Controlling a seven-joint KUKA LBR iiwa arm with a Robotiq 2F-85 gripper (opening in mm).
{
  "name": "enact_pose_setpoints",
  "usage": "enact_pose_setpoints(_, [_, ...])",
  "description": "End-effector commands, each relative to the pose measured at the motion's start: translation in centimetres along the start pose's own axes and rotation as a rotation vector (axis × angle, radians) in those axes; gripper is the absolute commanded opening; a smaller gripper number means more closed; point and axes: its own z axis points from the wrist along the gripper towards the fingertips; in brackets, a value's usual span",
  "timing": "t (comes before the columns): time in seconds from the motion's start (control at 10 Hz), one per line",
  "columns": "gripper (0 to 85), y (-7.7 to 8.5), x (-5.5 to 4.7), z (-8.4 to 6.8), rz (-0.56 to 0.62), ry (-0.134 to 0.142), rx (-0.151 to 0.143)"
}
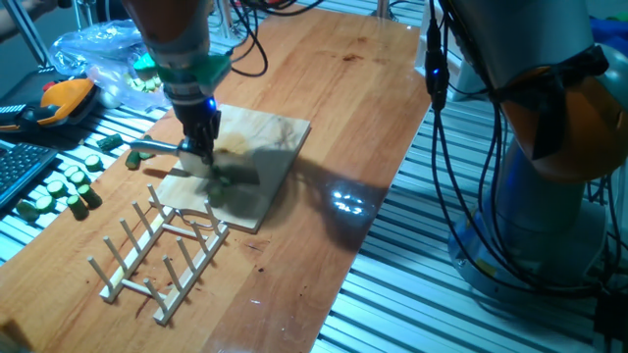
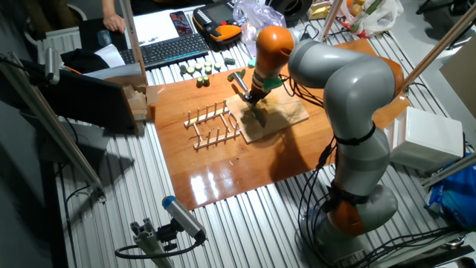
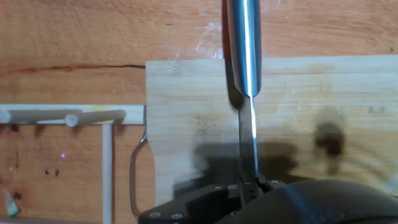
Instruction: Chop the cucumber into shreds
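Observation:
My gripper (image 1: 201, 149) is shut on a steel knife (image 1: 149, 149) and holds it over the pale wooden cutting board (image 1: 265, 147). The handle sticks out to the left and the blade points down at the board. A small green cucumber bit (image 1: 224, 181) lies on the board just beside the blade, in shadow. In the hand view the gripper (image 3: 252, 185) clamps the knife (image 3: 244, 50), seen edge-on over the board (image 3: 311, 87); no cucumber shows there. The other fixed view shows the gripper (image 2: 253, 97) above the board (image 2: 279, 119).
A wooden dish rack (image 1: 162, 245) lies right in front of the board and also shows in the hand view (image 3: 62, 116). Several thick cucumber chunks (image 1: 61, 186) lie at the table's left edge. A plastic bag (image 1: 103, 54) and an orange tool (image 1: 64, 98) sit behind them.

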Motion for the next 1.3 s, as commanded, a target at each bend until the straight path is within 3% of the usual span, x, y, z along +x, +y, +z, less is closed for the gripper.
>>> enact_pose_setpoints(0.0, [0.0, 0.3, 0.2, 0.4, 0.007, -0.008, -0.002])
enact_pose_setpoints(0.2, [0.0, 0.6, 0.3, 0.5, 0.014, -0.011, -0.003])
enact_pose_setpoints(0.4, [0.0, -0.2, 0.0, -0.5, 0.003, 0.017, -0.024])
enact_pose_setpoints(0.8, [0.0, -2.1, -0.2, -2.3, -0.037, 0.035, -0.005])
enact_pose_setpoints(1.2, [0.0, -3.5, -0.2, -2.6, -0.063, 0.031, 0.008])
